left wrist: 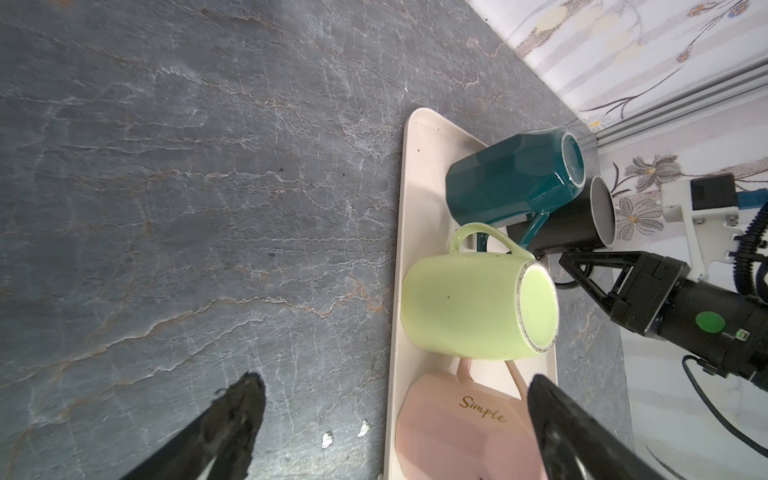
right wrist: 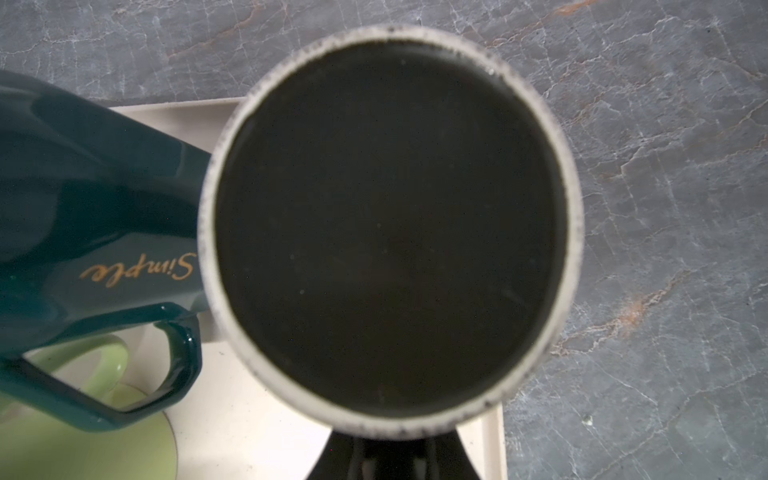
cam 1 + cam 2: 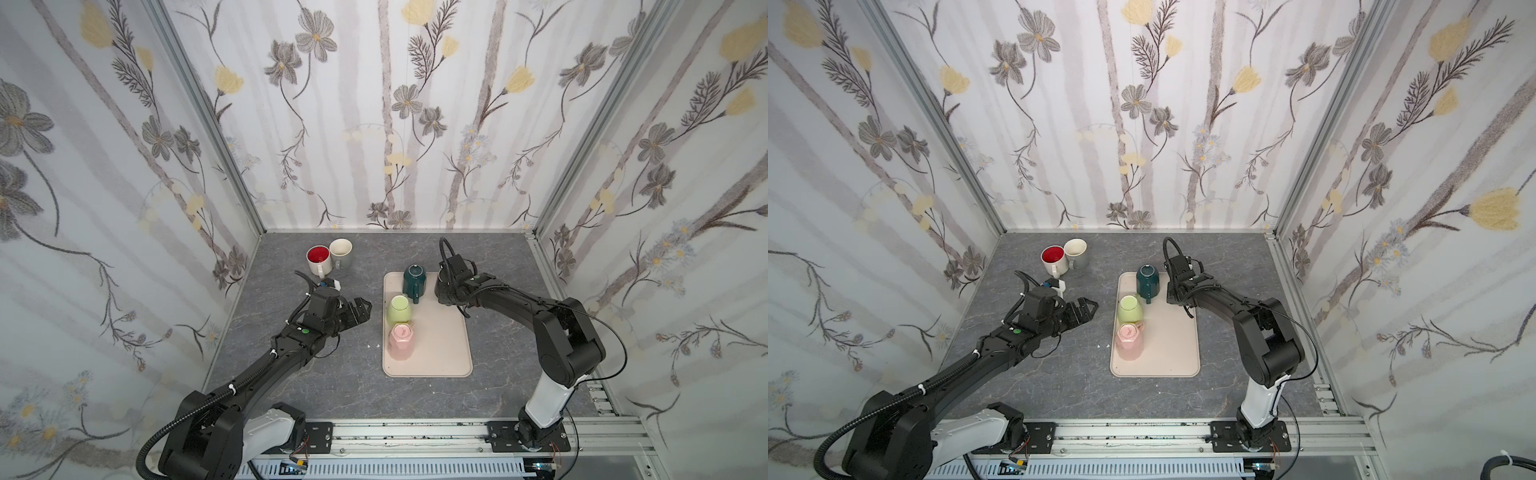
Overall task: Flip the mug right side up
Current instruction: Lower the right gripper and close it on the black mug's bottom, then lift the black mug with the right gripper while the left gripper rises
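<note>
Black mug (image 1: 573, 224) is the one to watch, standing bottom-up on the far right corner of the cream tray (image 3: 449, 345), its pale unglazed foot ring filling the right wrist view (image 2: 390, 224). The right gripper (image 1: 567, 264) is down low at it, tip right against the lower wall on the handle side, jaws pinched in narrow on the mug. From its own camera the dark fingers (image 2: 340, 457) sit close together just under the mug's edge, though the handle itself is hidden behind the body. In both top views the wrist covers that mug partly. Just beside it is the teal mug (image 3: 414, 280), also inverted, handle pointing toward the green mug (image 3: 399, 309). The green and then the pink mug (image 3: 401, 340) come next along the tray's left side, and all three are base up. Across the way the left gripper (image 3: 361, 309) hangs above the grey stone-look table (image 3: 291, 374), just left of the tray, spread as wide as it goes and carrying nothing. In its wrist view one fingertip (image 1: 245, 399) shows over bare table and its partner over the tray's far edge, touching neither. Back near the left wall, two mugs stand upright and touching: a red-lined mug (image 3: 318, 258) and a grey mug (image 3: 341, 251) with a cream inside.
</note>
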Robot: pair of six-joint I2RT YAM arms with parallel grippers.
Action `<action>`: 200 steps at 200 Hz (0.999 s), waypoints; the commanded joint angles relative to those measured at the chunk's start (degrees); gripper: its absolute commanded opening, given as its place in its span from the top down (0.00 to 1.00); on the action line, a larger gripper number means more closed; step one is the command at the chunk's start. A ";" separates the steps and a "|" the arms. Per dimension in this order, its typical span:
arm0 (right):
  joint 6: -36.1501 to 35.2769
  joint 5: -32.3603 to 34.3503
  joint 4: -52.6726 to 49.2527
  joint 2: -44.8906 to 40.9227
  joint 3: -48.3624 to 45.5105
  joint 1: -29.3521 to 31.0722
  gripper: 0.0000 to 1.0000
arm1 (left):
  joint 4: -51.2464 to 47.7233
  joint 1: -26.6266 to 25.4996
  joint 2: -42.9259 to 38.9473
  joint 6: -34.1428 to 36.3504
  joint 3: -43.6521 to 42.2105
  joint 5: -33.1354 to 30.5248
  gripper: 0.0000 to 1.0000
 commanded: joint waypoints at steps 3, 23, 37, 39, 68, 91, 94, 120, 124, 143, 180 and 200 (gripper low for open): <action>0.14 1.45 -0.75 -0.34 0.22 -0.21 0.90 | 1.64 -0.07 -0.08 -0.03 -0.05 -0.02 0.00; 0.28 0.69 -0.98 -1.00 -0.24 -0.21 0.91 | 1.66 -0.12 -0.42 -0.11 -0.33 0.15 0.00; 0.68 0.03 -0.90 -1.65 -0.97 -0.13 0.92 | 1.64 -0.04 -0.83 -0.28 -0.61 0.24 0.00; 0.78 -0.09 -0.85 -1.76 -1.10 -0.19 0.92 | 1.74 -0.10 -0.93 -0.33 -0.63 0.31 0.00; 2.02 -2.83 0.34 -3.46 -3.17 -0.07 0.95 | 2.75 -0.20 -1.61 -0.30 -1.84 0.22 0.00; 2.93 -5.40 1.47 -5.59 -5.28 0.22 0.99 | 3.96 -0.14 -0.08 -0.11 -1.92 0.43 0.00; 3.03 -5.58 1.54 -5.90 -5.53 0.29 0.99 | 4.07 -0.17 0.22 -0.11 -1.79 0.69 0.00; 3.70 -6.76 2.54 -8.63 -7.49 0.51 1.00 | 4.90 -0.49 1.85 -1.27 -0.84 2.65 0.00; 3.85 -6.97 2.75 -9.03 -7.77 0.66 1.00 | 5.15 -0.67 1.86 -1.41 -0.86 2.78 0.00; 4.19 -8.51 3.32 -10.35 -8.61 0.72 1.00 | 4.86 -1.32 1.79 -1.85 -0.99 2.62 0.00; 5.11 -11.09 4.84 -12.51 -10.09 1.11 1.00 | 3.94 -2.11 0.33 -2.28 -1.66 1.70 0.00; 5.48 -12.27 5.41 -13.38 -10.54 1.27 1.00 | 3.53 -2.36 -0.97 -2.65 -1.69 1.05 0.00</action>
